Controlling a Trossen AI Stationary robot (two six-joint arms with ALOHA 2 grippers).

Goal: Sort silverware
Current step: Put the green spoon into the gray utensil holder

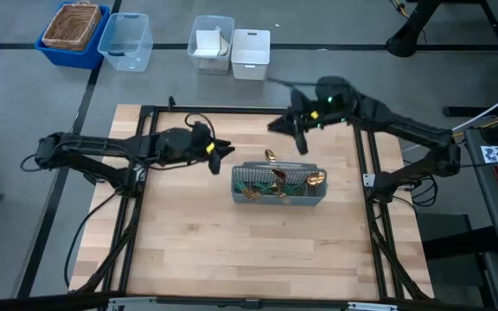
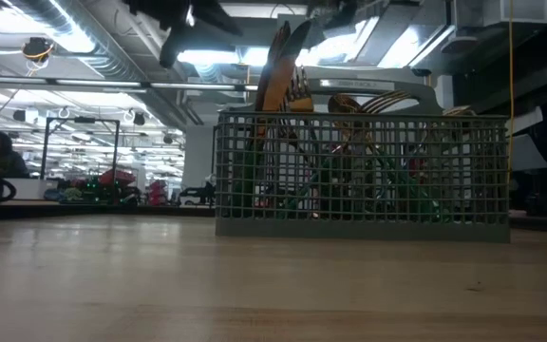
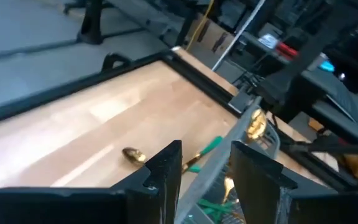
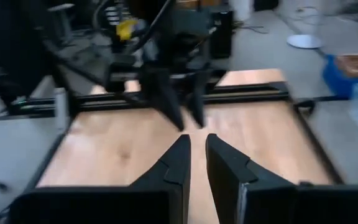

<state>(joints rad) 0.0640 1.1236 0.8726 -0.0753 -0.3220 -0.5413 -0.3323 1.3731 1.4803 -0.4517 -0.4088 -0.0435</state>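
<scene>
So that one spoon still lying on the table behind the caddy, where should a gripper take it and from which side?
The spoon lies flat on the wood just outside the caddy, bowl away from it, teal handle running toward the mesh wall. Best grip is probably the slim handle near mid-length, coming straight down with the fingers across it. The left gripper, partly open, is still high above the table and off to one side.

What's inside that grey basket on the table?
The grey mesh caddy holds gold silverware with green handles, standing up above its rim. The mesh hides the lower ends, so which compartment each piece sits in is unclear.
</scene>
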